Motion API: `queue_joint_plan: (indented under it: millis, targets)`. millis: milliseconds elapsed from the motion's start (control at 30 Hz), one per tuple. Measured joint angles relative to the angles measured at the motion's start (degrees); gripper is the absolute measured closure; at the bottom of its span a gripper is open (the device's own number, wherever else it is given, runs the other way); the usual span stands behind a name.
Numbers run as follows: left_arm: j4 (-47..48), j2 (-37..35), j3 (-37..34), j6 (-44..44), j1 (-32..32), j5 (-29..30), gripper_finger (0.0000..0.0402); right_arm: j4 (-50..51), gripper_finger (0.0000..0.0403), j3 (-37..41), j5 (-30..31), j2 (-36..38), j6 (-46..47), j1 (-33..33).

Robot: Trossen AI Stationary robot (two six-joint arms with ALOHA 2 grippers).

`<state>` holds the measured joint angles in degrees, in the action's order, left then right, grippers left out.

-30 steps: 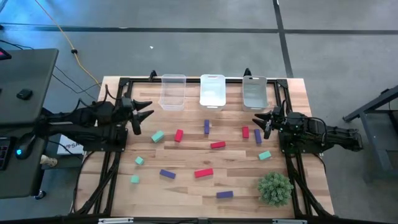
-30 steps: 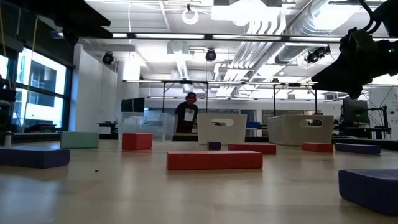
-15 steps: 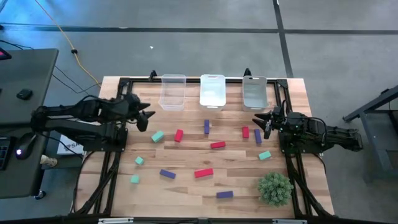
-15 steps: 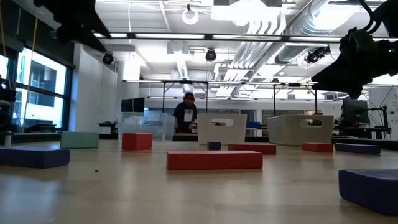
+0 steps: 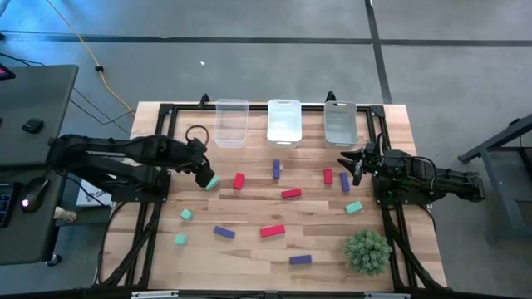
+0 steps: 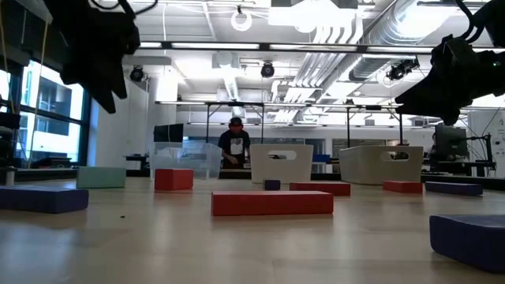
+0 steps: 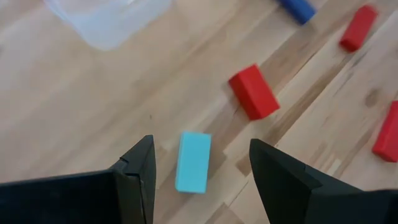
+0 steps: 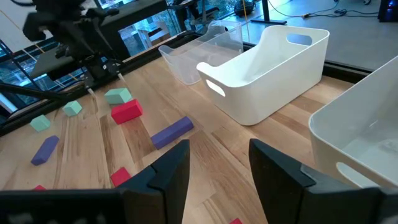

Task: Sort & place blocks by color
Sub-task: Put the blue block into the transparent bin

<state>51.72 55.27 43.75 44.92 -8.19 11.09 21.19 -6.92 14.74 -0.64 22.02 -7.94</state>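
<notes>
- While the left gripper [image 5: 204, 176] hangs over the table's left half, its fingers stand wide apart above a teal block [image 7: 193, 162], which lies between the two fingers in the left wrist view, not touched by either.
- Just beside that teal block lies a short red block [image 7: 254, 91], and a clear bin [image 7: 106, 18] sits farther off on the bare wood.
- From above, the remaining blocks lie scattered over the wooden table [image 5: 249, 249]: two more teal pieces [image 5: 183, 226] near the left edge, a red bar [image 5: 273, 231] and a purple bar [image 5: 224, 232] toward the front, and another teal piece [image 5: 353, 208] on the right.
- Three bins stand in a row at the far edge, the white bin [image 5: 284, 123] in the middle.
- At the right side, the right gripper [image 5: 351, 163] waits, jaws partly open and apparently empty.
- A fuzzy green plant ball [image 5: 366, 251] sits at the front right corner.
- Beyond the table, a person [image 6: 234, 147] stands in the room.
</notes>
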Motion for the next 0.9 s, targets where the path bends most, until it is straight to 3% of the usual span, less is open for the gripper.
queue_joint_plan:
  millis: [233, 533, 900]
  targets:
    - [-0.03, 8.55, 0.0, 2.51, 0.0, -4.68, 0.0218, 0.0, 0.0247, 0.0, 0.0, -0.02, -0.01, 0.0]
    - [-0.4, 18.99, 0.0, 2.94, 0.0, -6.01, 0.0218, 0.0, 0.0247, 0.0, 0.0, -0.02, 0.0, 0.02]
    - [-2.66, 25.35, -0.02, 1.41, -0.01, -7.54, 0.0218, 0.0, 0.0247, 0.0, 0.0, -0.04, 0.0, 0.02]
